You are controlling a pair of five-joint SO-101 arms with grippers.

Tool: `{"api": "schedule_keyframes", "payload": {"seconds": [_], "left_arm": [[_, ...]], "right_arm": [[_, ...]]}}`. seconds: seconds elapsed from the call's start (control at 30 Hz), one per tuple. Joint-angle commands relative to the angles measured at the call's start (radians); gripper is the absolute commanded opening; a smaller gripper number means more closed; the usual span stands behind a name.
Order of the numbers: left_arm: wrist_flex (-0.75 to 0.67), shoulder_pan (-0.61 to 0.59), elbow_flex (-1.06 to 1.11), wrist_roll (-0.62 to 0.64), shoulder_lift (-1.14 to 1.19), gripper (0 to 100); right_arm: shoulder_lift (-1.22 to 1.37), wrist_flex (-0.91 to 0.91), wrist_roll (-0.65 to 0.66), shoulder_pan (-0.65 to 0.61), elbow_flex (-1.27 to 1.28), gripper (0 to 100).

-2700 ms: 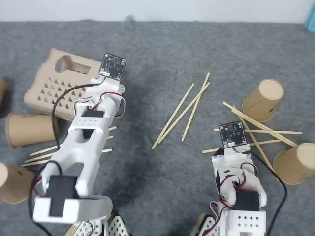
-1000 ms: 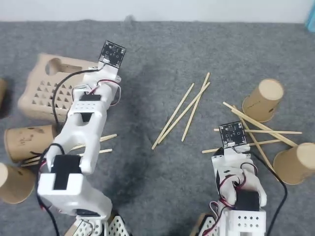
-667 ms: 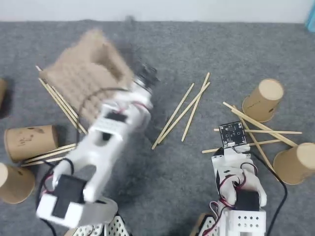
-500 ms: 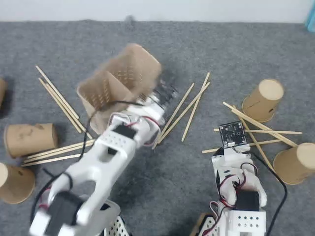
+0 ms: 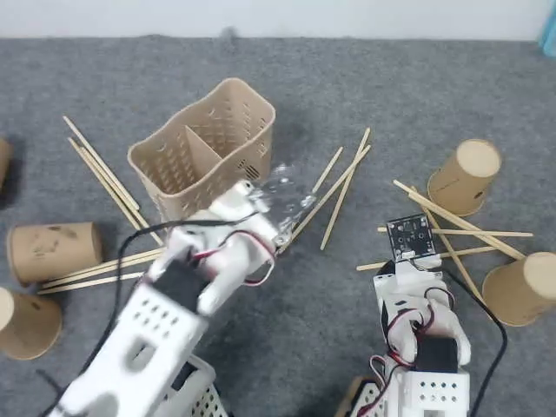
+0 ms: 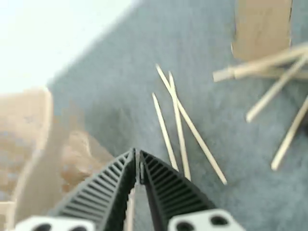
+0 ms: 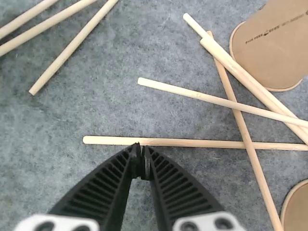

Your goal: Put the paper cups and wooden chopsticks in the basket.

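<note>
My left claw (image 6: 137, 162) is pressed together, with nothing I can make out between its fingers. It hangs just beside the basket (image 5: 208, 187), which stands upright toward the bench's far left, both compartments open upward. Three wooden chopsticks (image 6: 180, 132) lie on the grey bench (image 5: 261, 61) just past its tip.

My right claw (image 7: 140, 162) is also together and gripping nothing. Its tip sits right at a single chopstick (image 7: 202, 143) lying crosswise near the bench's right edge. More sticks cross beyond it, next to a paper cup (image 7: 272, 41). A line of small print runs across that cup's side. Two more cups (image 5: 52, 252) lie by the bench's left edge.
</note>
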Motion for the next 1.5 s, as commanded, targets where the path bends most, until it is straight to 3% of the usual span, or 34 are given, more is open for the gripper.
{"api": "schedule_keyframes", "payload": {"seconds": [0.0, 0.17, 0.4, 0.6, 0.73, 0.9, 1.27, 1.37, 1.47], "left_arm": [[0.068, -0.044, -0.128, 0.018, -0.14, 1], [0.091, -0.218, -0.274, 0.103, -0.153, 2], [0.114, -0.451, -0.325, 0.293, -0.153, 19], [0.224, -0.628, -0.389, 0.391, -0.153, 19], [0.338, -0.646, -0.42, 0.427, -0.133, 19], [0.443, -0.647, -0.452, 0.502, 0.058, 19], [0.463, -0.646, -0.522, 0.589, 0.354, 18], [0.457, -0.637, -0.522, 0.583, 0.374, 12], [0.414, -0.595, -0.519, 0.489, 0.379, 2]], "right_arm": [[-0.013, -0.022, 0.009, 0.01, -0.005, 0.6], [-0.013, -0.022, 0.009, 0.01, -0.005, 0.6], [-0.013, -0.022, 0.009, 0.01, -0.005, 0.6], [-0.013, -0.021, 0.009, 0.01, -0.003, 0.6], [-0.013, -0.021, 0.009, 0.01, -0.003, 0.6], [-0.013, -0.019, 0.009, 0.012, -0.003, 0.6], [-0.013, -0.019, 0.009, 0.012, -0.003, 0.6], [-0.013, -0.019, 0.009, 0.012, -0.003, 0.6], [-0.013, -0.018, 0.009, 0.012, -0.003, 0.6]]}}
